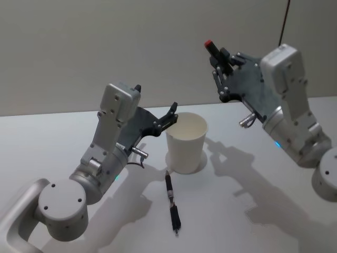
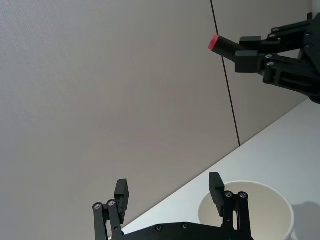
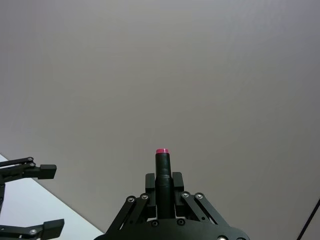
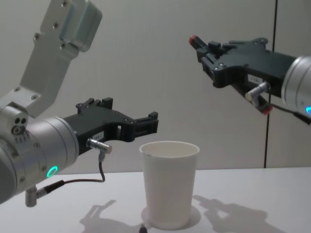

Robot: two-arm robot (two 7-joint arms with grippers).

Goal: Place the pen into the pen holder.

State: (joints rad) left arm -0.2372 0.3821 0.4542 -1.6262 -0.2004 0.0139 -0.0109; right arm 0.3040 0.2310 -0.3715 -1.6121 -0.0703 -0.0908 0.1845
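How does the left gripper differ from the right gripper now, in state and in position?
The left gripper has its fingers open and holds nothing; the right gripper is shut on the pen, whose red cap sticks out past its fingers. The left gripper sits low, close to the rim of the pen holder; the right gripper is higher up, to the holder's right. Both have black fingers.

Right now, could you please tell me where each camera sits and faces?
Head: high, looking down on plain white paper cup; left gripper, right gripper.
Chest: low, facing forward at cup; both grippers.
Left wrist: past its open gripper, over cup.
Right wrist: along its gripper, shut on slim black red-capped pen, toward wall.
Both wrists see that pen.
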